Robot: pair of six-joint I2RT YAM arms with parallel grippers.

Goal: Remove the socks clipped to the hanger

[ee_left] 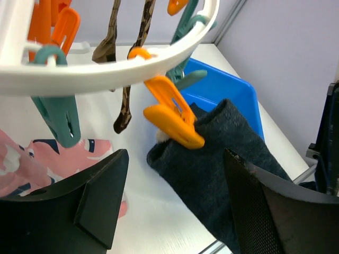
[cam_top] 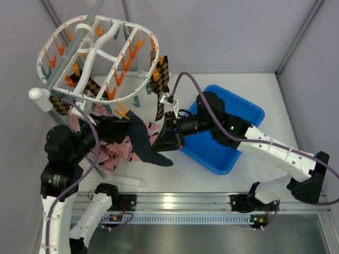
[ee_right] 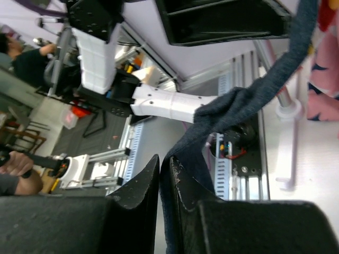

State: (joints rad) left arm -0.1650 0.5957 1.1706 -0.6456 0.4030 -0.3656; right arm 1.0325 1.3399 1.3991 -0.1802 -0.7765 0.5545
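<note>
Task item: navy sock (cam_top: 145, 138). Its top end is pinched in an orange clip (ee_left: 172, 119) at the near rim of the hanger (ee_left: 106, 71); the rest hangs down over the table (cam_top: 222, 84).
Sock long axis: in the top view it runs from the clip, diagonally toward the arm bases and to the right, ending at the right gripper (ee_right: 163, 161).
Right gripper: jaws nearly together with the sock's lower part clamped between them. The wrist cam shows fabric running out of the pinch.
Left gripper (ee_left: 175, 159): wide apart, holding nothing. It sits just below the clip, with the clipped sock end between the two fingers, not touching.
Nearer arm: left is nearer the clip, right has the free end.
Key relation: clip is up and fwd of the left gripper. My judgement is that release turns on this, w/ the right pulling along the sock axis.
Other socks: checkered pair (cam_top: 161, 74) on the far clips; pink ones (cam_top: 114, 156) lie on the table under the hanger.
Drop point: blue bin (cam_top: 238, 114), just beside the right gripper.
Risk: the rack may swing if the pull is off-axis.
</note>
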